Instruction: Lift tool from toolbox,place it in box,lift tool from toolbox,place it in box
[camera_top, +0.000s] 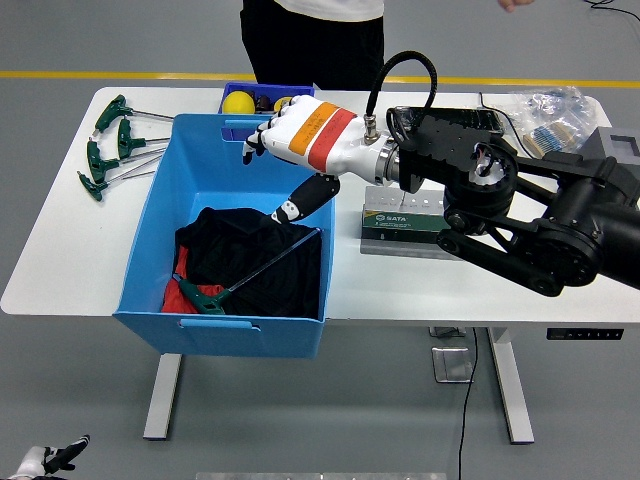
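Hovering over the blue box (165, 210) with its fingers spread and nothing in them, the right hand (300, 140) has the T-handle tool (250, 272) lying below and in front of it, on the dark cloth (245, 250) inside the box, green handle toward the near wall. To its left, outside the box, more green-handled tools (105, 145) lie on the white table (60, 260), while the green case (405, 212) sits just beside its wrist. For the next pick, I would lift the hand straight up clear of the box rim first, then travel, so the thumb does not catch the wall.
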